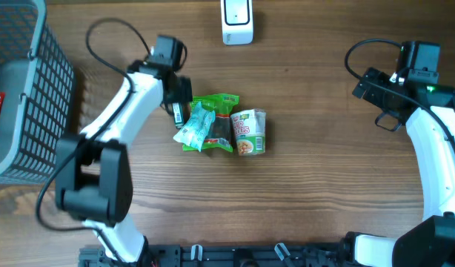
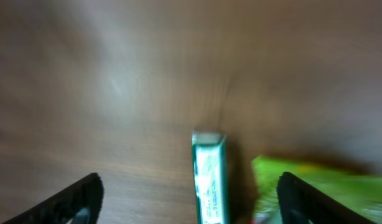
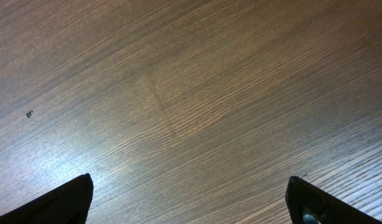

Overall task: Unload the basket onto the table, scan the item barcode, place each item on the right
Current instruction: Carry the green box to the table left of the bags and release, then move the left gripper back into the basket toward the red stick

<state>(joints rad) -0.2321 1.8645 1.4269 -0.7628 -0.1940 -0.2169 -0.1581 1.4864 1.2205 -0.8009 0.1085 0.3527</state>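
Beside the snack packets (image 1: 213, 124), the left gripper (image 1: 180, 111) hangs low, jaws apart.

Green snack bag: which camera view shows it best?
The overhead view: the green snack bag lies there sharp, partly under a pale blue packet, beside a noodle cup. The left wrist view gives only a blurred green corner of it. The right wrist view shows only table wood.

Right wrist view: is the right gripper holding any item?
No: the right gripper is open, and only table wood shows in its gap.
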